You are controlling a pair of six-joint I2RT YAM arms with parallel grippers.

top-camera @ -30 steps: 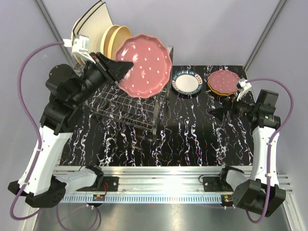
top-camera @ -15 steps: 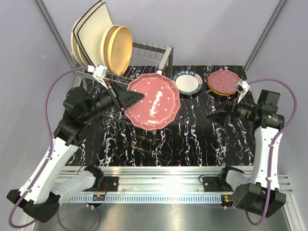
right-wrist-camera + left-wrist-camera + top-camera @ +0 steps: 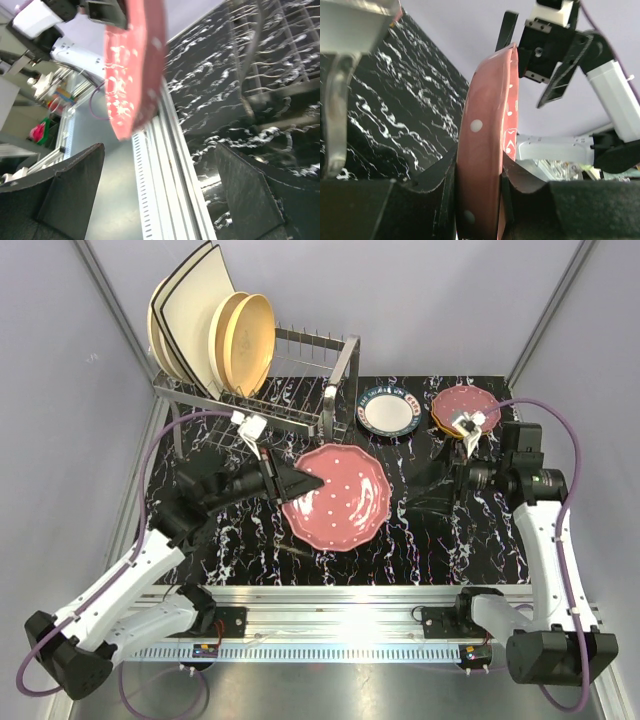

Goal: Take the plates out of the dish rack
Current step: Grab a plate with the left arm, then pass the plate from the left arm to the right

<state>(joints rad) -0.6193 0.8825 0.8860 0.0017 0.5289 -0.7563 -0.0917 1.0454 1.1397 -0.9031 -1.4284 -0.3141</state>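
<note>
My left gripper [image 3: 303, 481] is shut on the left rim of a maroon scalloped plate with white dots [image 3: 337, 498], held out over the table in front of the dish rack [image 3: 300, 350]. The left wrist view shows that plate [image 3: 487, 125] edge-on between my fingers [image 3: 435, 180]. My right gripper [image 3: 428, 502] is open, just right of the plate and apart from it. The right wrist view has the plate [image 3: 135, 65] ahead of the wide jaws. Cream square plates [image 3: 185, 315] and yellow round plates [image 3: 247, 340] stand in the rack.
A white plate with a dark patterned rim [image 3: 388, 411] lies on the black marbled table [image 3: 250, 540] right of the rack. Further right, a second maroon plate [image 3: 463, 405] tops an orange one. A metal rail [image 3: 330, 610] runs along the near edge.
My left arm has carried the maroon plate down from above the rack to the middle of the table, tilting it flatter. My right arm has moved left toward it, still open.
</note>
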